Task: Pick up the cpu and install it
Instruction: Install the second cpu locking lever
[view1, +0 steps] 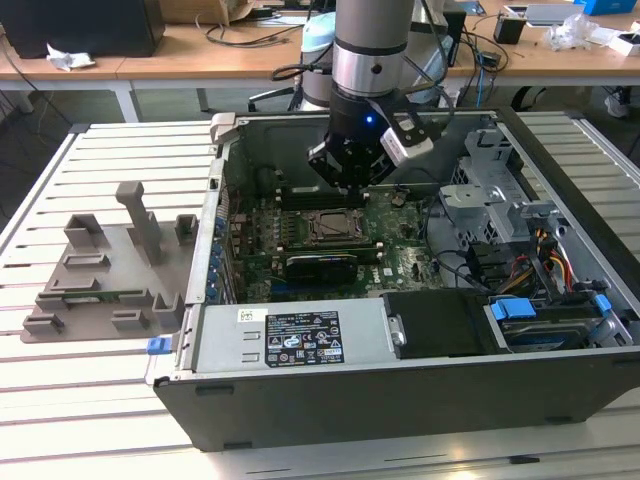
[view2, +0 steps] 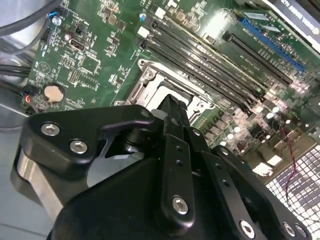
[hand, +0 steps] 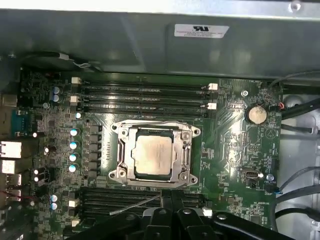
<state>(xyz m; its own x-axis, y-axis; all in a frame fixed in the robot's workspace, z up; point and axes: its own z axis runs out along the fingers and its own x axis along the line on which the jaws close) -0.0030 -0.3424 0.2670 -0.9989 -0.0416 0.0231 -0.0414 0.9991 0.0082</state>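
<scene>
While the hand hovers shut and empty, the cpu lies flat, socketed squarely.

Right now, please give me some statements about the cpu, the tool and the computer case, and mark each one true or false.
1. The cpu lies inside the socket frame on the motherboard. True.
2. The tool hangs over the grey tray. False: it hangs inside the open computer case, above the motherboard.
3. The tray stands outside the case, on the exterior view's left. True.
4. The tool carries the cpu. False: the cpu sits in the socket frame, apart from the tool.
5. A round coin battery sits on the motherboard. True.
</scene>
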